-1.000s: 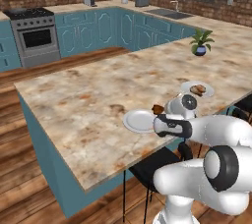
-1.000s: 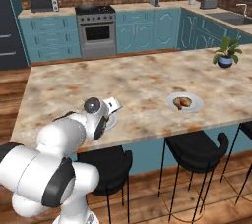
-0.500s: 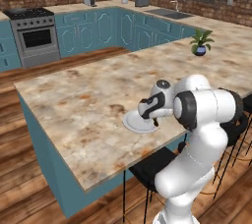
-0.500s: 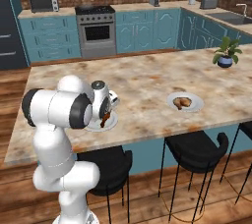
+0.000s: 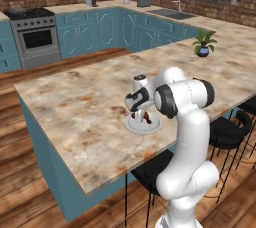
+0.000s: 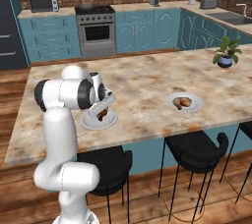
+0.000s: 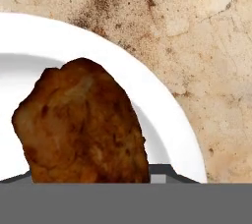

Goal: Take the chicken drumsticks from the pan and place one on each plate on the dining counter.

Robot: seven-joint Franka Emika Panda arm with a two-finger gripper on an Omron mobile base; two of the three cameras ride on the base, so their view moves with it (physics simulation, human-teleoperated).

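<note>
My gripper [image 5: 141,117] hangs just above the near plate [image 5: 152,128] on the dining counter [image 5: 80,107], shut on a dark reddish-brown chicken drumstick [image 5: 145,118]. From the right base view the same gripper [image 6: 101,113] holds the drumstick [image 6: 103,115] over that plate [image 6: 89,122]. Along the hand, the drumstick [image 7: 83,125] stands close over the white plate [image 7: 165,115], its lower end hidden. A second plate [image 6: 196,103] to the right carries a golden drumstick [image 6: 183,102]. The pan is out of view.
A potted plant [image 6: 226,55] stands at the island's far right end. Black bar stools [image 6: 197,145] line the near side below the counter edge. A stove [image 6: 96,29] and teal wall cabinets sit far behind.
The arm has risen from its folded pose at the counter's edge and swung the gripper with the drumstick over the near plate, then up a little.
</note>
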